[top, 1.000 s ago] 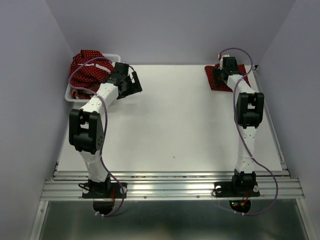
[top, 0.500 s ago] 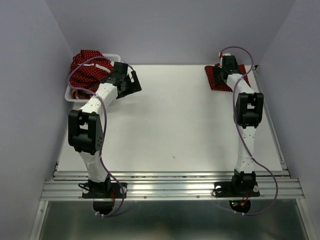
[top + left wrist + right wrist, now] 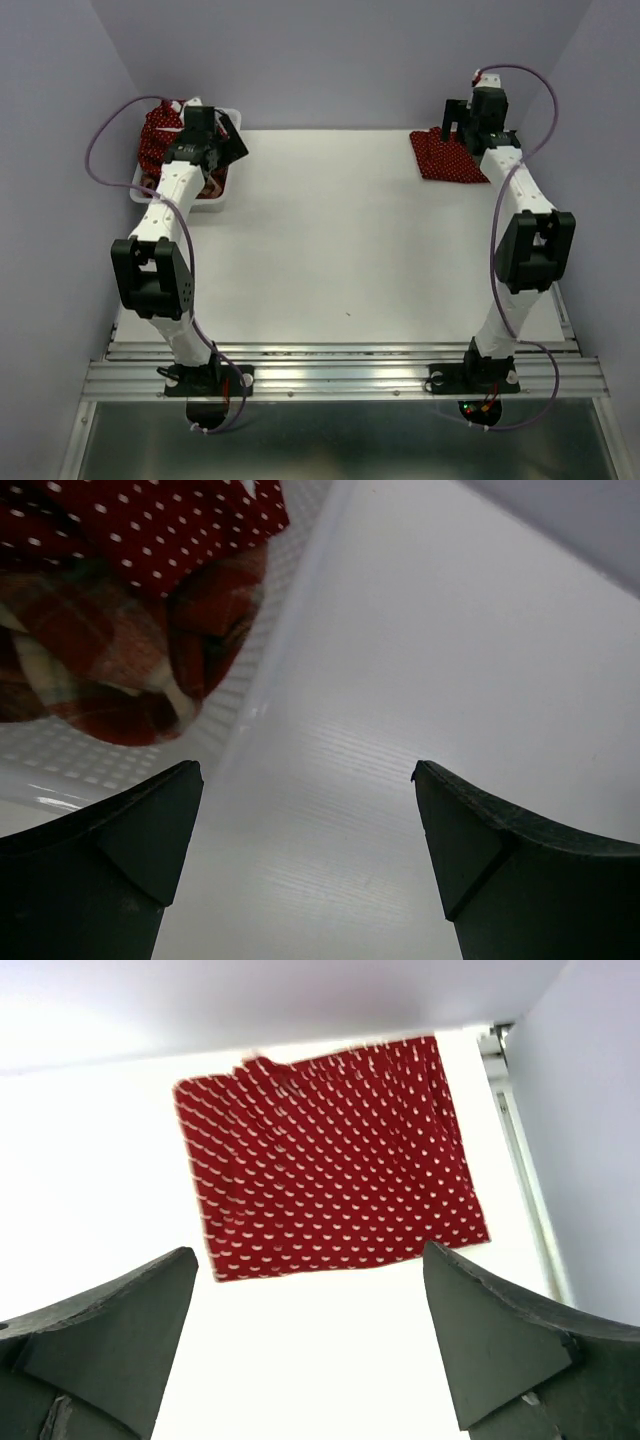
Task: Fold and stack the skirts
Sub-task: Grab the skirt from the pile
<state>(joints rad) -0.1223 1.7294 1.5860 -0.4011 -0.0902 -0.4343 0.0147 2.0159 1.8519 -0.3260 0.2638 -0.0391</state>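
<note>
A folded dark red polka-dot skirt [image 3: 452,160] [image 3: 330,1155] lies flat at the back right of the table. My right gripper [image 3: 456,120] [image 3: 310,1260] hovers above its near edge, open and empty. A second polka-dot skirt [image 3: 158,135] [image 3: 130,520] is bunched in the white basket [image 3: 140,190] at the back left, on top of the red-and-cream plaid skirt [image 3: 120,660]. My left gripper [image 3: 224,138] [image 3: 305,780] hangs open over the basket's right rim, holding nothing.
The basket's mesh wall [image 3: 60,770] sits just left of my left fingers. Grey walls close in the table on the left, back and right. A metal rail [image 3: 545,250] runs along the table's right edge.
The left arm has swung left and back from the table to the basket. The right arm has risen off the folded skirt and straightened upward. Both grippers stayed open.
</note>
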